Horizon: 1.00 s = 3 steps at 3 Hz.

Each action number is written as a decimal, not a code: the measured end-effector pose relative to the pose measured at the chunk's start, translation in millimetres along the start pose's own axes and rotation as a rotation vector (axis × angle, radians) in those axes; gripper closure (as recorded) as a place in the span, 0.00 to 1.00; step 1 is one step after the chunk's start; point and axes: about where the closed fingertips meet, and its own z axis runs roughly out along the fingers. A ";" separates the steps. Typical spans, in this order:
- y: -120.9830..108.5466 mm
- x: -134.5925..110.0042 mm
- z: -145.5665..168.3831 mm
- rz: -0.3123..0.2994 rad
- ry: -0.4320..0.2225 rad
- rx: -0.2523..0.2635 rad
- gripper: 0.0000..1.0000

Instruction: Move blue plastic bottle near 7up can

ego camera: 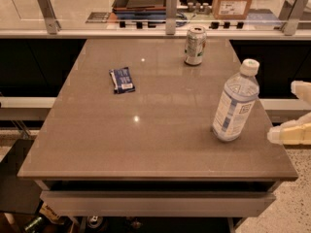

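Note:
The blue plastic bottle [235,102] stands upright near the table's right edge, clear bluish with a white cap and a white-and-blue label. The 7up can [195,45] stands upright at the table's far edge, behind and a little left of the bottle. My gripper [294,111] is at the right edge of the view, just right of the bottle and apart from it. Its two cream fingers [287,134] stand spread open with nothing between them.
A flat dark-blue snack packet [122,79] lies on the brown table [146,140], left of centre. A glass rail with metal posts [171,12] runs along the far edge. A cardboard box [234,0] and a tray sit behind it.

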 end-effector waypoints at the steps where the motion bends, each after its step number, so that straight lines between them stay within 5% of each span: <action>1: 5.3 5.5 11.0 -0.016 -0.046 -0.053 0.00; 3: 5.9 29.1 37.5 -0.043 -0.076 -0.067 0.00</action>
